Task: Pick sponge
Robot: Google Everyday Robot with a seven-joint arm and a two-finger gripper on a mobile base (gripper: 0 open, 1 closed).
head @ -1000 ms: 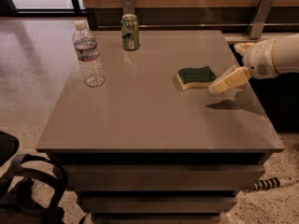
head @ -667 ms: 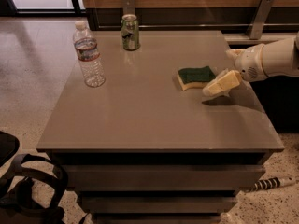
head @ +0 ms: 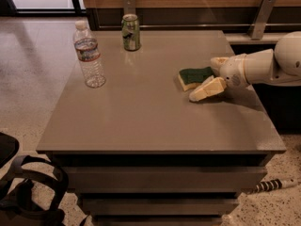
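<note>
Starting nearest the lens: dark strapped gear sits on the speckled floor at lower left. At lower right, a black-and-white striped rod lies on the floor beside the foot of the bench.

Bench: flat grey-brown top, with stacked drawer-like tiers under the front lip.

Right half of the top, past mid-depth: the gripper reaches in from the right on a white arm that runs low and roughly level over the surface. Fingers are cream-coloured, released and spread wide. The nearer one angles down and left, its tip low at the benchtop just in front of the sponge's near edge. The farther one shows behind the sponge's right end.

Sponge: lies flat on the bench, dark green face up, pale yellow foam showing along its near edge. Its right end sits between the two fingers and its left end pokes out free. The near finger may be touching it, but the light is too dim to be sure. Not lifted.

Farther back on the left: a clear plastic water bottle stands upright with a white cap and label band, well apart from the sponge.

Beyond it, near the back edge: a green soda can, upright.

Behind the bench: a wood-panelled wall carries two metal brackets, one behind the can and one at far right.
</note>
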